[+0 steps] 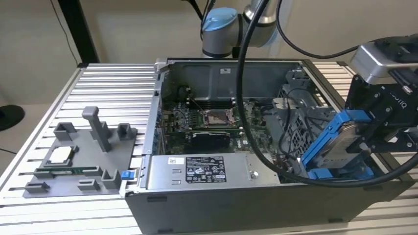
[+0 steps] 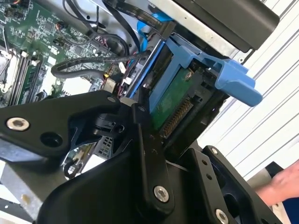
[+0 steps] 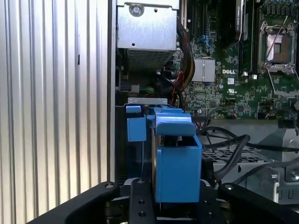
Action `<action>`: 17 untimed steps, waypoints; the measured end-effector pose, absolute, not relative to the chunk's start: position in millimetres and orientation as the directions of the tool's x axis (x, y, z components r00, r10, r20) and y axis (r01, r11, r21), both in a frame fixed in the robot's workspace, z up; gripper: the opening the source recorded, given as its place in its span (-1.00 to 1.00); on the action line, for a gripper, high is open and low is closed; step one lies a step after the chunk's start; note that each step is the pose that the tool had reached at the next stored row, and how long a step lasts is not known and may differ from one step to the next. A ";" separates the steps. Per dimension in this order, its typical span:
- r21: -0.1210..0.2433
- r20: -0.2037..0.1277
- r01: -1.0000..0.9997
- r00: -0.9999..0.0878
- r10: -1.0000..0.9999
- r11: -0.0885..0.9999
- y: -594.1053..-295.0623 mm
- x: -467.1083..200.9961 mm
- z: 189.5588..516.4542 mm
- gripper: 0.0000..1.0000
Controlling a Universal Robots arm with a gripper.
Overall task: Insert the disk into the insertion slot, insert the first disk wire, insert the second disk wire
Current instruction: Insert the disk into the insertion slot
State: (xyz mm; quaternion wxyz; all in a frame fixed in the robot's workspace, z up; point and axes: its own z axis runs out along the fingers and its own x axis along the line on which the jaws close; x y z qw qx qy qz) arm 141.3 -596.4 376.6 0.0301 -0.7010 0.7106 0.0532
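The hand (image 1: 367, 133) was clamped on the disk (image 1: 341, 143), holding it tilted on edge in its blue carrier over the open computer case (image 1: 222, 205), at the exterior view's right

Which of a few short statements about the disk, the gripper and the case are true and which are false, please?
1. The gripper is shut on the disk. True.
2. The disk lies flat. False: it is held tilted, on edge, over the end of the case at the exterior view's right.
3. A blue carrier frames the disk. True.
4. The case is closed. False: it is open, with the motherboard showing.
5. The tray stands at the exterior view's left of the case. True.
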 end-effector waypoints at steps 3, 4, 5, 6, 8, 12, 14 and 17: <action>0.033 -0.117 -0.999 -0.015 -0.993 0.012 -596.4 141.3 371.3 -1.00; 0.033 -0.117 -0.999 -0.015 -0.993 0.012 -596.4 141.3 369.5 -1.00; 0.033 -0.117 -0.999 -0.016 -0.993 0.012 -596.4 141.3 368.1 -1.00; 0.033 -0.117 -0.999 -0.015 -0.993 0.012 -596.4 141.3 367.5 -1.00; 0.033 -0.117 -0.999 -0.015 -0.993 0.012 -596.4 141.3 367.5 -1.00; 0.033 -0.117 -0.999 -0.016 -0.993 0.012 -596.4 141.3 367.2 -1.00; 0.033 -0.117 -0.999 -0.016 -0.993 0.012 -596.4 141.3 367.2 -1.00; 0.033 -0.117 -0.999 -0.016 -0.993 0.012 -596.4 141.3 367.1 -1.00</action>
